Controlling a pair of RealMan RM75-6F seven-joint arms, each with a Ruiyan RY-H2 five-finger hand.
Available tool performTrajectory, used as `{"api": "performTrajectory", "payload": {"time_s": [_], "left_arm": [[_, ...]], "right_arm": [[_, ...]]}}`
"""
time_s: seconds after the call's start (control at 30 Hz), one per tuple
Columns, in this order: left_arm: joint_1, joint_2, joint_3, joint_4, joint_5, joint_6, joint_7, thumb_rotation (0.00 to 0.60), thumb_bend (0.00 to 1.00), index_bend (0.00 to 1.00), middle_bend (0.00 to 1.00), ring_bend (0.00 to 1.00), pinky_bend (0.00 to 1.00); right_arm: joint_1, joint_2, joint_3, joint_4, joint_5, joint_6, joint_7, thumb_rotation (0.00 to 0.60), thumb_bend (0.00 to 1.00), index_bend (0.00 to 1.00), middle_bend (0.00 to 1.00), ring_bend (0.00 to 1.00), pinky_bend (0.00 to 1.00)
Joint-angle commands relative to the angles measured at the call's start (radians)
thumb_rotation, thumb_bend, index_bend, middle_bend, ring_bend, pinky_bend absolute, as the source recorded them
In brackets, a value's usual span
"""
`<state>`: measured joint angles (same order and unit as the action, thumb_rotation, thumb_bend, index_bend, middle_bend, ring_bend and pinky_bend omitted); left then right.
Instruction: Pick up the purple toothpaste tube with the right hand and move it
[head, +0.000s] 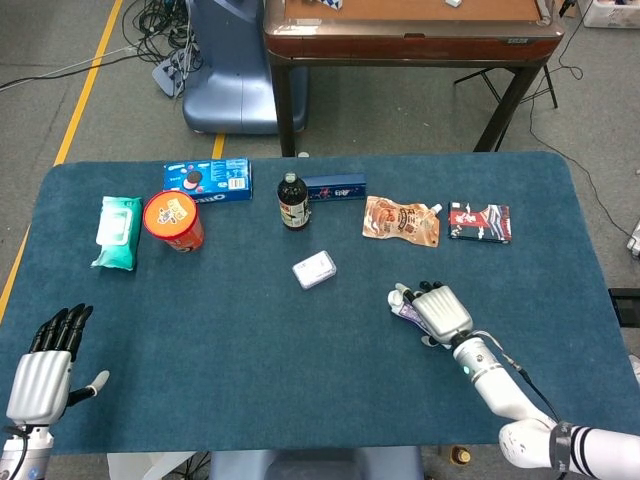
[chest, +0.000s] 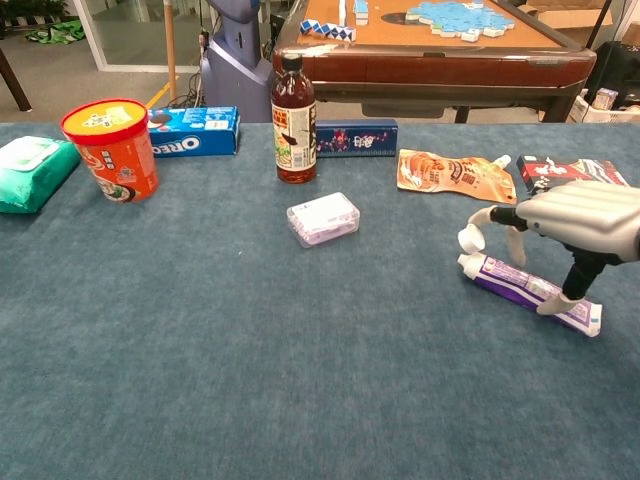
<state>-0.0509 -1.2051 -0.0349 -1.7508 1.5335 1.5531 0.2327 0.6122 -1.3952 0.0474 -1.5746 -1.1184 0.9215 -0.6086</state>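
Our right hand (chest: 575, 215) sits directly over the tube (chest: 515, 284), which lies flat on the tabletop (chest: 250, 350) in the near right part, well apart from the snacks and bottle (chest: 294, 120) in the far row. In the chest view the tube's long axis runs from its white cap (chest: 470, 238), up and to the left, down to the crimped tail at the lower right, so it lies slanted across in front of us. Our palm faces down above the tail half. The thumb reaches down to the tabletop on the near side of the tube, close to the tail, and the fingers (chest: 500, 216) curl over toward the cap side. We judge the hand to be straddling the tube across its width without gripping it yet: the tube is flat on the cloth and the fingers look apart from it.

In the head view the right hand (head: 438, 312) covers most of the tube (head: 405, 306), with only the cap end showing at its left.

Our left hand (head: 42, 365) rests open at the near left corner, far from the tube, holding nothing. The right hand is plainly the nearer one, and the closing should come across the tube's short axis.
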Motion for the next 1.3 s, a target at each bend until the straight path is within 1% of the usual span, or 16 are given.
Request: {"api": "performTrajectory", "payload": {"time_s": [0.03, 0.13, 0.3, 0.47, 0.6, 0.73, 0.93, 1.3], "left_arm": [[0.001, 0.001, 0.000, 0.000, -0.001, 0.002, 0.000, 0.600, 0.15, 0.00, 0.05, 0.05, 0.08], [0.003, 0.001, -0.001, 0.002, -0.002, 0.004, -0.003, 0.600, 0.15, 0.00, 0.05, 0.05, 0.08], [0.000, -0.001, 0.000, 0.007, -0.004, -0.003, -0.005, 0.600, 0.15, 0.00, 0.05, 0.05, 0.08], [-0.004, -0.004, 0.000, 0.007, 0.001, -0.006, -0.009, 0.600, 0.15, 0.00, 0.05, 0.05, 0.08], [0.000, -0.002, 0.001, 0.003, 0.001, -0.001, -0.009, 0.600, 0.15, 0.00, 0.05, 0.05, 0.08], [0.008, 0.004, 0.003, 0.000, -0.005, 0.004, -0.010, 0.600, 0.15, 0.00, 0.05, 0.05, 0.08], [0.011, 0.013, 0.006, -0.005, -0.005, 0.006, -0.015, 0.600, 0.15, 0.00, 0.05, 0.05, 0.08], [0.012, 0.015, 0.004, 0.000, -0.004, 0.006, -0.028, 0.600, 0.15, 0.00, 0.05, 0.05, 0.08]], "right_arm": [[0.007, -0.010, -0.012, 0.000, -0.033, -0.007, 0.023, 0.600, 0.00, 0.10, 0.42, 0.20, 0.28], [-0.003, -0.002, -0.029, -0.018, -0.080, 0.008, 0.057, 0.600, 0.00, 0.10, 0.42, 0.20, 0.28], [-0.031, 0.017, -0.061, -0.034, -0.129, 0.044, 0.074, 0.600, 0.00, 0.11, 0.42, 0.20, 0.28], [-0.049, 0.005, -0.053, 0.009, -0.146, 0.087, 0.087, 0.600, 0.01, 0.21, 0.42, 0.20, 0.28], [-0.042, -0.011, -0.046, 0.050, -0.165, 0.093, 0.082, 0.600, 0.09, 0.26, 0.41, 0.21, 0.28], [-0.033, -0.032, -0.048, 0.078, -0.184, 0.087, 0.061, 0.600, 0.11, 0.29, 0.40, 0.21, 0.28], [-0.033, -0.050, -0.058, 0.103, -0.214, 0.093, 0.045, 0.600, 0.21, 0.42, 0.41, 0.23, 0.28], [-0.040, -0.060, -0.064, 0.130, -0.224, 0.088, 0.031, 0.600, 0.22, 0.45, 0.44, 0.27, 0.28]]}}
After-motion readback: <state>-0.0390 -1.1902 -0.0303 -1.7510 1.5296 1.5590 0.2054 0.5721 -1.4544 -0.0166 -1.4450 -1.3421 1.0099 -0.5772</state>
